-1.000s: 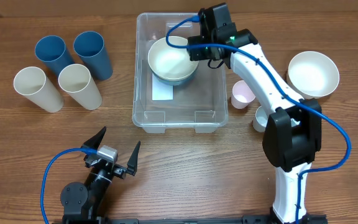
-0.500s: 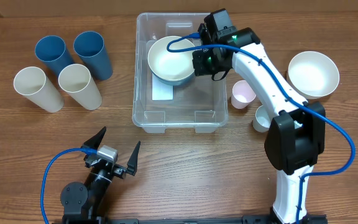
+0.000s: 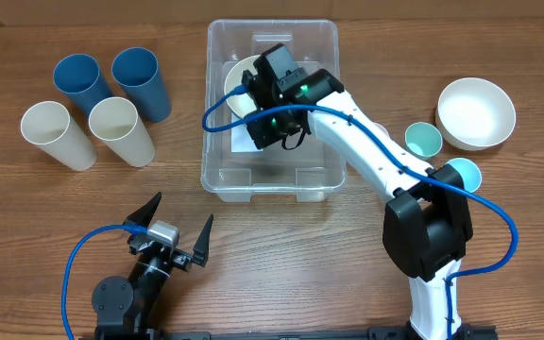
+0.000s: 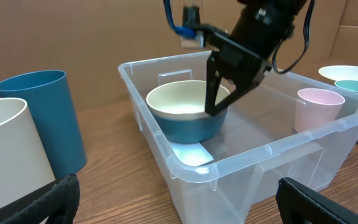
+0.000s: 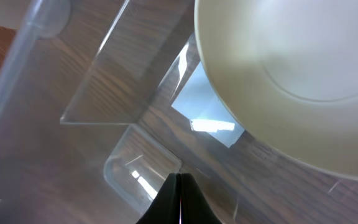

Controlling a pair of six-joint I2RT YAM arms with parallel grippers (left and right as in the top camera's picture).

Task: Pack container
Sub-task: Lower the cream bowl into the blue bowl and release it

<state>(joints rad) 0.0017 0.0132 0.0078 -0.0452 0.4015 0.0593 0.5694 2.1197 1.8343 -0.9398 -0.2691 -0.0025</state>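
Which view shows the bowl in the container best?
Left wrist: the bowl shows nearly whole from the side, blue outside, cream inside, sitting in the container. Overhead, the right arm covers most of it. Right wrist shows only part of its cream inside, close up.

Brown wood-grain tabletop [image 3: 45,208] under soft, even light; plain tan wall [image 4: 73,31] behind its far edge.

Bowl [image 3: 236,79] and label [image 3: 242,143] in the container [image 3: 319,42], the bowl largely hidden under the right arm [image 3: 366,142], the label mostly visible
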